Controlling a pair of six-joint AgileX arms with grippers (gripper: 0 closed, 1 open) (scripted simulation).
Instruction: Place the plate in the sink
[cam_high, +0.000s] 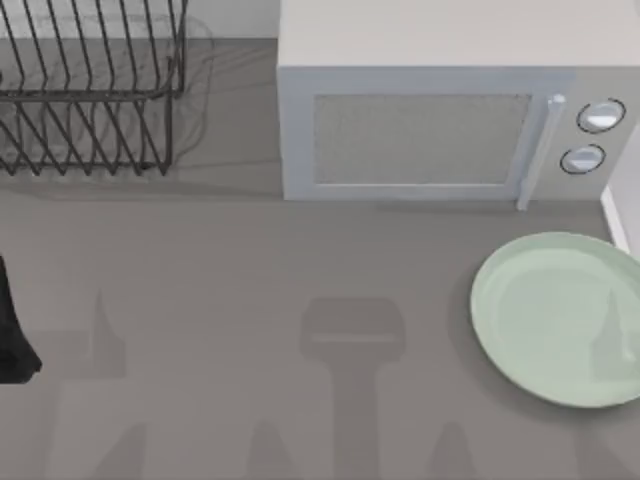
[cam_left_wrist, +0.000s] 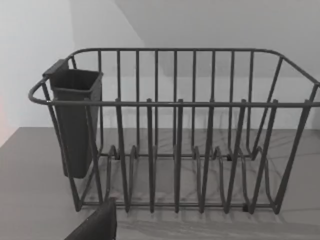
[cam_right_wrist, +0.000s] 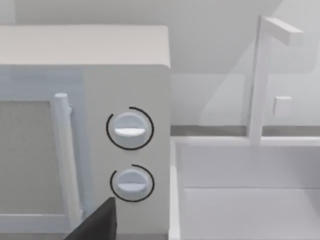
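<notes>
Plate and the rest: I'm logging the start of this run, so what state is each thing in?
plate: flat on the counter, at the table's right, not gripped
sink: holds nothing
microwave: door shut
dish rack: slots unfilled
left arm: at the table's left edge

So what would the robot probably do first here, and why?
Probably bring the right arm over the plate to grasp its rim. The plate lies flat on the counter at the table's right, untouched, beside the sink, which sits just right of the microwave. The left arm's dark part sits far off at the left edge.
</notes>
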